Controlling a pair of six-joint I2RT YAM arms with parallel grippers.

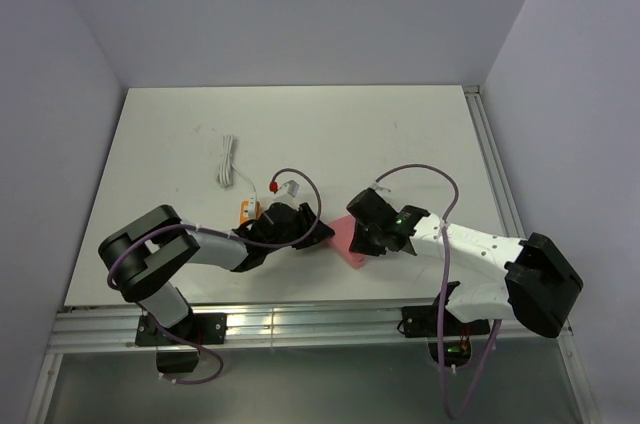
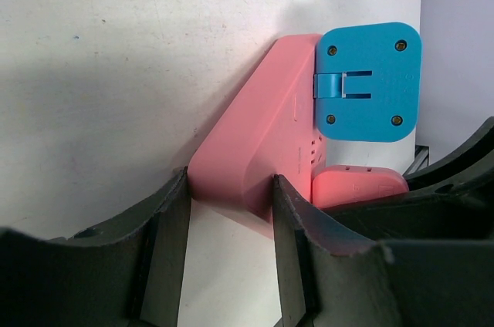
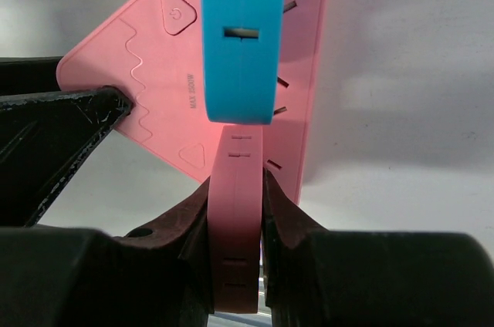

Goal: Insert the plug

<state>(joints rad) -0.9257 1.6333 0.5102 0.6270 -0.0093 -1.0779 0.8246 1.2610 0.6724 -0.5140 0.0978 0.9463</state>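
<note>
Plug (image 2: 369, 80): bright-blue plastic; flat, rounded-square, matte

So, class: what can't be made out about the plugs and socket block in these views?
Blue plug prongs: both wrist views, hidden against the pink socket block.
Blue plug itself: top view, covered by the right gripper.
</note>
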